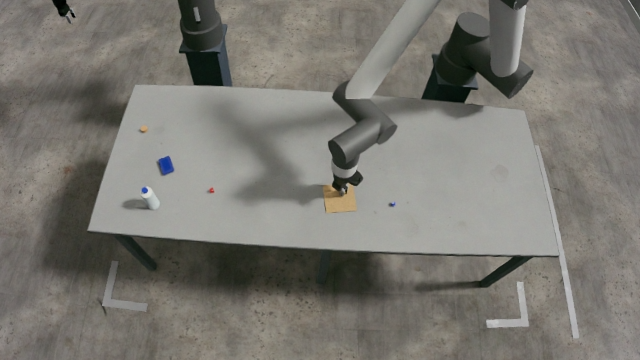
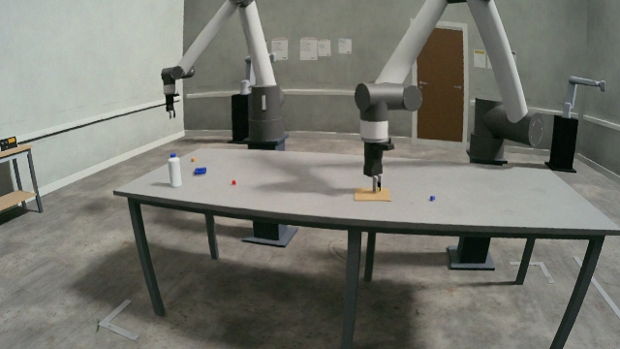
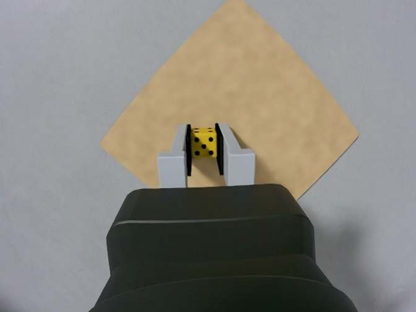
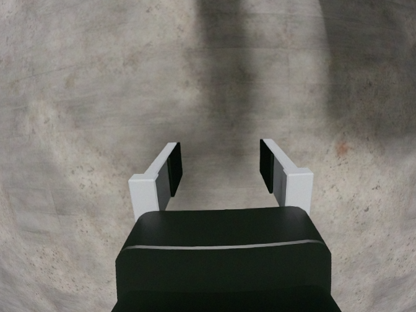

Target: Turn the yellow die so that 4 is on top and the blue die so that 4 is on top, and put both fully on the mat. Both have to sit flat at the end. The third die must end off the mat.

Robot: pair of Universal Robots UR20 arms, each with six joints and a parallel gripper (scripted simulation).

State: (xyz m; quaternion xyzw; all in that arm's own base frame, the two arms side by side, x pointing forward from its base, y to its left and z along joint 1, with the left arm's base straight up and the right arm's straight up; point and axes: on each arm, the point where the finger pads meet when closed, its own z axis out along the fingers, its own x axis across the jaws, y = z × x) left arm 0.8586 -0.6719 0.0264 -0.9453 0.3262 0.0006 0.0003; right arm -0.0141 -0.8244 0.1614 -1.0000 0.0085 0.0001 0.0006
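Observation:
The yellow die point(image 2: 378, 190) point(image 3: 203, 142) is between the fingers of my left gripper point(image 1: 343, 192) point(image 3: 203, 139), which is shut on it. Its face towards the wrist camera shows 5. It is low over the tan mat point(image 1: 340, 206) point(image 2: 363, 196) point(image 3: 238, 67); I cannot tell whether it touches. The small blue die point(image 1: 392, 204) point(image 2: 432, 198) lies on the table, off the mat, on its right in the top and exterior views. The red die point(image 1: 211, 190) point(image 2: 233, 182) lies far left of the mat. Their top numbers are too small to read. My right gripper point(image 1: 69, 18) point(image 2: 171, 115) point(image 4: 220, 157) is open and empty, beyond the table.
A white bottle point(image 1: 151, 199) point(image 2: 174, 172) with a blue cap stands at the left end of the table point(image 1: 450, 175) point(image 2: 509, 204). A blue block point(image 1: 166, 165) point(image 2: 200, 171) and a small orange object point(image 1: 144, 129) point(image 2: 194, 159) lie behind it.

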